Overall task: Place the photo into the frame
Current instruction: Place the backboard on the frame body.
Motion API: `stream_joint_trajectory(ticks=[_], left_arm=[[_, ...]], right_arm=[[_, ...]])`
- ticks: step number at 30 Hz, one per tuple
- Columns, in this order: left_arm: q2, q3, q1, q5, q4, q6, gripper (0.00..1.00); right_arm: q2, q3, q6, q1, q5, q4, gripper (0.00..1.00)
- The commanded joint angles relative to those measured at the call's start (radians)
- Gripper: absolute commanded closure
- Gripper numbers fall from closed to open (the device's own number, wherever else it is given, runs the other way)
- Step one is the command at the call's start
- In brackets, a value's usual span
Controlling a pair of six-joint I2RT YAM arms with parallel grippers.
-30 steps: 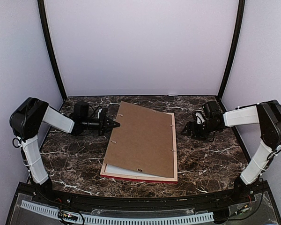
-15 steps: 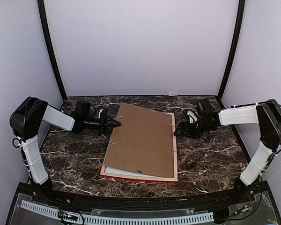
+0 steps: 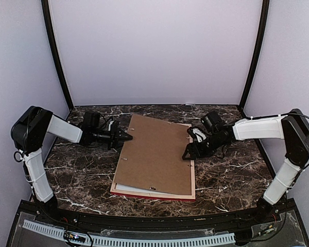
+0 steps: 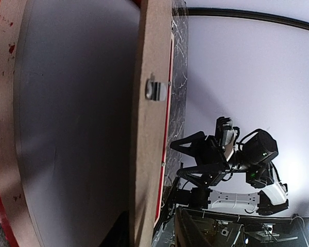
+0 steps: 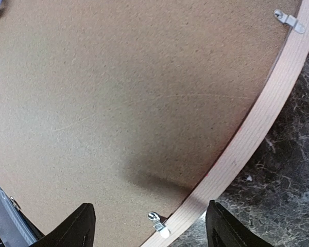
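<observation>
Counts: one frame [image 3: 192,177], one brown backing board [image 3: 157,154], one white sheet [image 3: 130,187], two arms, two claws. So nothing doubled up except the robot bits.
Frame: lying face down on the marble table [image 3: 82,170], pale wood rear up, red showing along its near edge.
What's in the frame: the white sheet sits inside the rails, with the backing board on top of it.
Backing board: skewed against the frame rather than squared up. Its far left corner pokes past the frame's far rail, and from the left wrist its left edge looks raised off the sheet.
Photo: honestly can't tell. No printed side shows anywhere, just that plain white sheet peeking out at the frame's near left corner.
Clips: little metal tabs [image 5: 288,19] along the frame's rear; two are clear from the right wrist.
Left gripper [image 3: 127,137]: right at the board's left edge, near the frame's far left corner. Its fingers are slightly apart.
Right gripper [image 3: 187,155]: over the frame's right rail, about halfway along. Its fingers [image 5: 81,229] are spread wide with nothing pinched, only board and rail below.
</observation>
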Motion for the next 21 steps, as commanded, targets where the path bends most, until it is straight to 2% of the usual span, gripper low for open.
stream_joint_trajectory(ticks=[1,21], left_arm=[[-0.001,0.019,-0.016,0.017,-0.013,0.023,0.7],[0.004,0.018,-0.029,-0.028,-0.066,0.065,0.69]], right_arm=[[0.015,0.028,-0.032,0.038,0.013,-0.046,0.26],[0.045,0.038,-0.022,0.115,0.026,-0.113,0.38]])
